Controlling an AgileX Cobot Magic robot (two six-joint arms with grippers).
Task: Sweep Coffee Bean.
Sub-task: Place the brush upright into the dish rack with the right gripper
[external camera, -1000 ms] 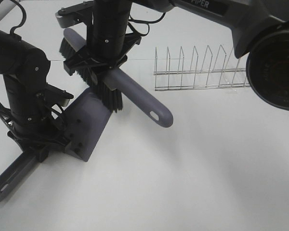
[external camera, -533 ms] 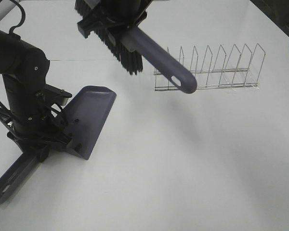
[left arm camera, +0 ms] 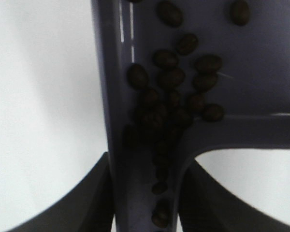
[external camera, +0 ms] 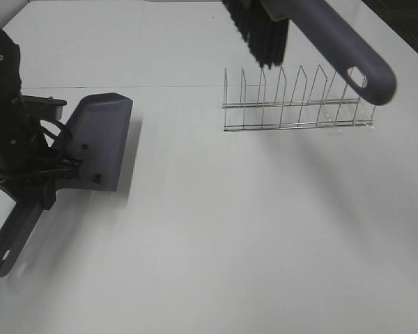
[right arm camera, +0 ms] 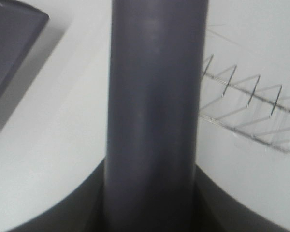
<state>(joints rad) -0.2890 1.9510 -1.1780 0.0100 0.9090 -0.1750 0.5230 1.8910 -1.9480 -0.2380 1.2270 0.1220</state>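
My left gripper [external camera: 38,184] is shut on the handle of the grey dustpan [external camera: 97,139] and holds it tilted just above the table at the left. In the left wrist view the coffee beans [left arm camera: 169,96] lie piled inside the dustpan [left arm camera: 261,63], running down into its handle channel between my left gripper [left arm camera: 147,193] fingers. No beans show on the table. The grey brush [external camera: 341,49], with black bristles [external camera: 261,28], hangs high at the top right above the rack. My right gripper [right arm camera: 152,193] is shut on the brush handle [right arm camera: 154,106]; it is outside the exterior view.
A wire rack [external camera: 299,104] stands on the white table at the back right, under the brush; it also shows in the right wrist view [right arm camera: 251,111]. The dustpan handle's end [external camera: 7,250] reaches toward the table's front left.
The brush has lifted away from the dustpan and swung up and to the right, over the rack. The left arm has moved the dustpan to the left and back.
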